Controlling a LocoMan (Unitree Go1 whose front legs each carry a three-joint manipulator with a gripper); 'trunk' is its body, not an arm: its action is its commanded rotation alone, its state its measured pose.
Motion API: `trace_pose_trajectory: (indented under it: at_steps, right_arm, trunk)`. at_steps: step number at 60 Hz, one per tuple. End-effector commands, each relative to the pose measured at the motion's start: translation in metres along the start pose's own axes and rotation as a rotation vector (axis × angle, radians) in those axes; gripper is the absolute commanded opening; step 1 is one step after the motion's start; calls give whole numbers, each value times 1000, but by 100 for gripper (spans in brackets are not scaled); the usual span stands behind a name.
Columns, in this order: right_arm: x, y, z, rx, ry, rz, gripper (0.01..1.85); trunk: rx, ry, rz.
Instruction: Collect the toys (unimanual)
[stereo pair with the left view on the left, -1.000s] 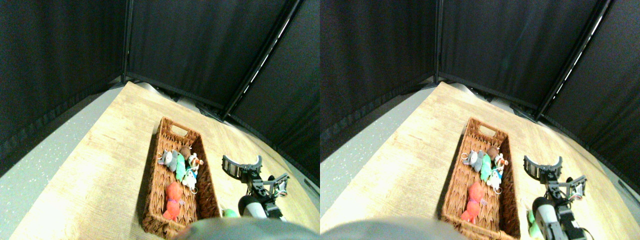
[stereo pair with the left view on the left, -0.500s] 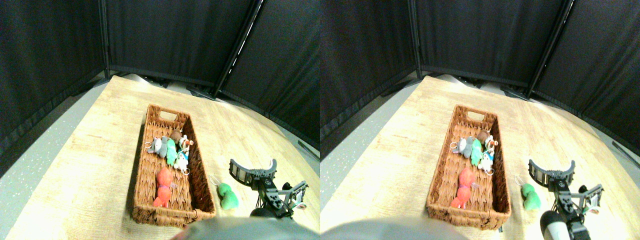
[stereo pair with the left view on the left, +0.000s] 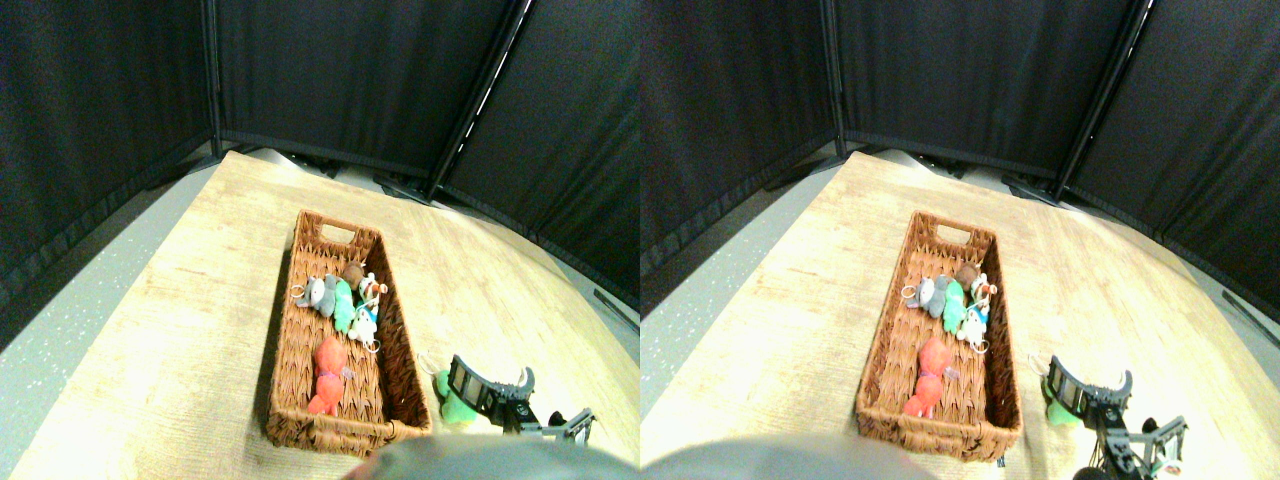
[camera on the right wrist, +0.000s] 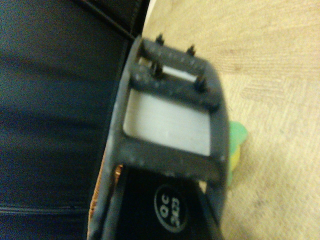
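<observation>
Several toys lie in the basket; one green toy remains on the bench, gripper spread over it

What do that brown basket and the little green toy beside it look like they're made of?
The basket looks like woven wicker or rattan: brown, matte, with a visible plaited weave and a cut-out handle at its far end. The green toy seems to be soft plush fabric, rounded and fuzzy-edged, though it is partly hidden behind the right gripper.
</observation>
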Motion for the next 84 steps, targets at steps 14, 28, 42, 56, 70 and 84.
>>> trace_pose_trajectory:
  at_steps: [14,28,42,56,70,84]
  right_arm:
    - [25,-32,11,36,-33,-63,81]
    - [31,-39,8,39,28,-101,79]
    - [33,-47,-1,31,56,-135,84]
    - [35,-51,-6,56,44,-163,79]
    - [37,-60,-6,71,25,-177,64]
    - [38,-62,-4,76,-1,-190,56]
  trunk:
    - [-32,9,24]
    - [-34,4,27]
    - [-48,6,46]
    - [-50,-1,50]
    - [-49,4,52]
    - [-41,6,43]
